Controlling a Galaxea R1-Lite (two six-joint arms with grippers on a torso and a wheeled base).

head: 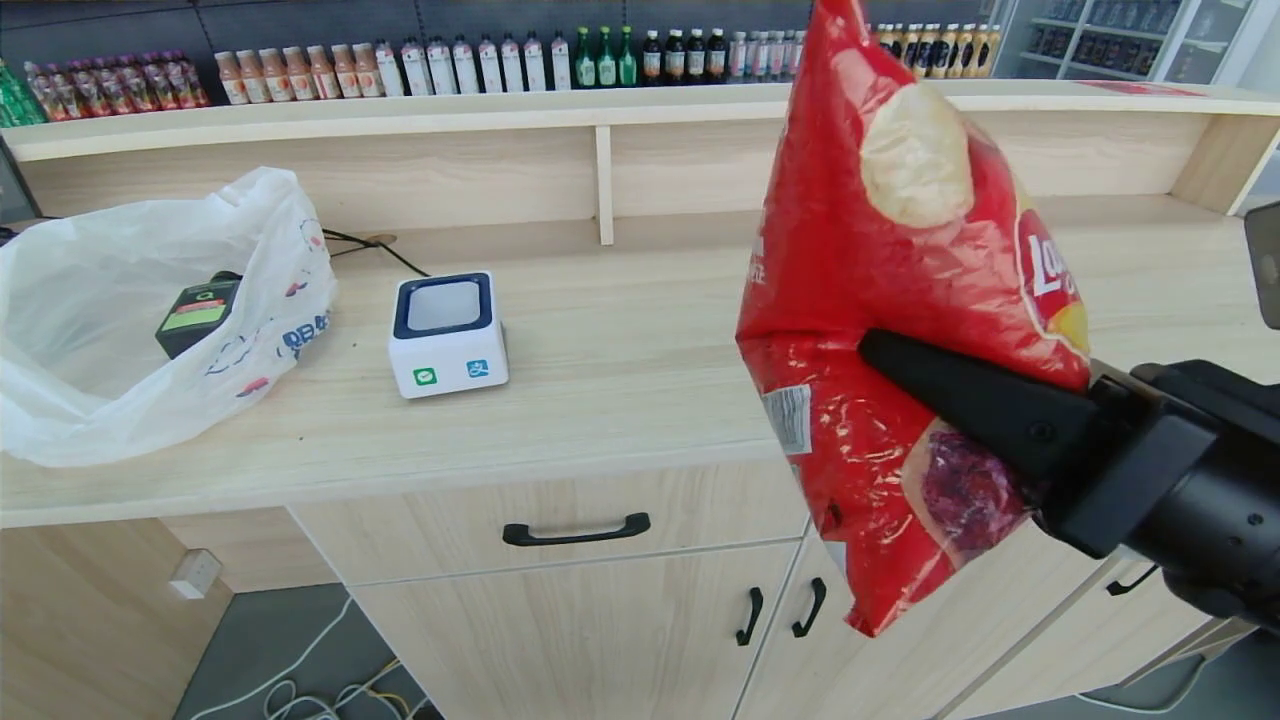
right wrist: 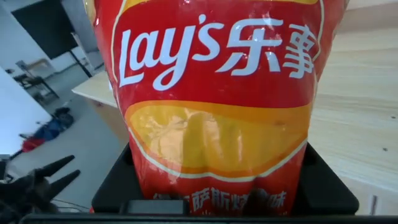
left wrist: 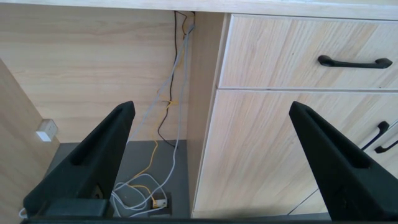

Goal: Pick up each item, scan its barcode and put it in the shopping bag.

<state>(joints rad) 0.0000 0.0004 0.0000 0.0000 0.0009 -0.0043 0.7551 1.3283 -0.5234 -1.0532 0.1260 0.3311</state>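
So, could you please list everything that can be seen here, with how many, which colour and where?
chip bag: one, red, held up in front of the counter's right part
scanner: one, white with dark blue top, mid counter
shopping bag: one, white plastic, counter's left end
dark item: one, black with green label, inside the shopping bag
bottles: many, mixed colours, row on the shelf behind
counter: one, light wood
handles: several, black, on the cabinet fronts
cables: several, beside the cabinet, down to the floor
right pincer: black, shut on the chip bag
left pincer: black, open, low before the cabinet
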